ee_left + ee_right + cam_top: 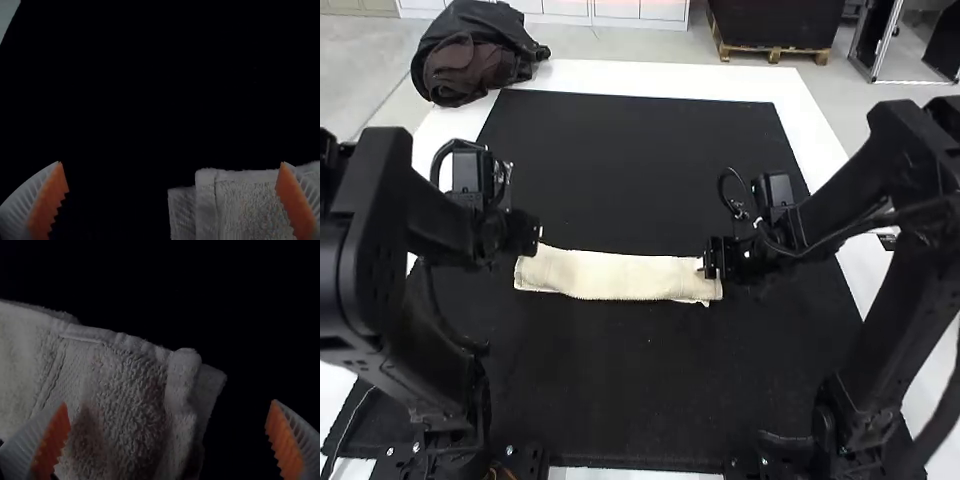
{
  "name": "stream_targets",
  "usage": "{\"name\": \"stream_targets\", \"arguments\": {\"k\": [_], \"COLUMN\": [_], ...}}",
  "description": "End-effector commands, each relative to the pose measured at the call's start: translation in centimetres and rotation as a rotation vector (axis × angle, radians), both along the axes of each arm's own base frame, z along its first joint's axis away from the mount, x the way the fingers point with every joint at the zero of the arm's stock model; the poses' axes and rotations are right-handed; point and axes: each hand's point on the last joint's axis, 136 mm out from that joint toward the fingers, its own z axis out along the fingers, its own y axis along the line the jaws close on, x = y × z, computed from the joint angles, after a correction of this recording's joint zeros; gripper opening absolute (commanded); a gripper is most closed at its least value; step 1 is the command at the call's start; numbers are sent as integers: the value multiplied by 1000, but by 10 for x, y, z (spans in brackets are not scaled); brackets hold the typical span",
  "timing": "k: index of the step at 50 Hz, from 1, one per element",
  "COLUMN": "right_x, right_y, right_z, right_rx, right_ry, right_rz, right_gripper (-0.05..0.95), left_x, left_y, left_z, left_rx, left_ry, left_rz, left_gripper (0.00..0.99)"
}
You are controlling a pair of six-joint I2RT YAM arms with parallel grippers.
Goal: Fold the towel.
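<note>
Flatly lies the nubbly, strip-folded towel (620, 276), left hand (537, 236) and right hand (710, 260) both open-fingered.

Towel (120, 405) lay in layers on a dark surface (250, 305), a raised rolled edge along one end and a further layer protruding beyond it. Right gripper's (170, 402) orange pads (52, 442) stood wide apart, one overlapping the towel in view.

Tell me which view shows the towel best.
The high view: there the towel appears nearly whole, a folded strip running between the grippers. The left wrist view shows part of one end; the right wrist view shows the other end close up, with its rough pile and layered edge.
</note>
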Motion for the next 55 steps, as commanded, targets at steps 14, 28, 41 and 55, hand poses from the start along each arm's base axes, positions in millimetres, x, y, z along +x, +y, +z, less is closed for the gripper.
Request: {"name": "stream_targets", "arguments": {"k": [14,28,41,55], "right_x": [2,-10,7,24], "right_y": [23,26,14,14], "right_z": [-14,-33,4,67], "right_rx": [-28,10,80,137], "right_ry": [13,100,64,-26], "right_rz": [59,73,-4,-38], "right_gripper": [770,-23,-23,-23], "left_x": [8,6,6,5], "left_y": [7,18,37,42], "left_z": [21,28,33,31], "left_rx": [0,5,8,15], "left_ry": [-48,-68,-81,-70], "left_rz": [31,63,113,122], "left_gripper": [970,970,970,970]}}
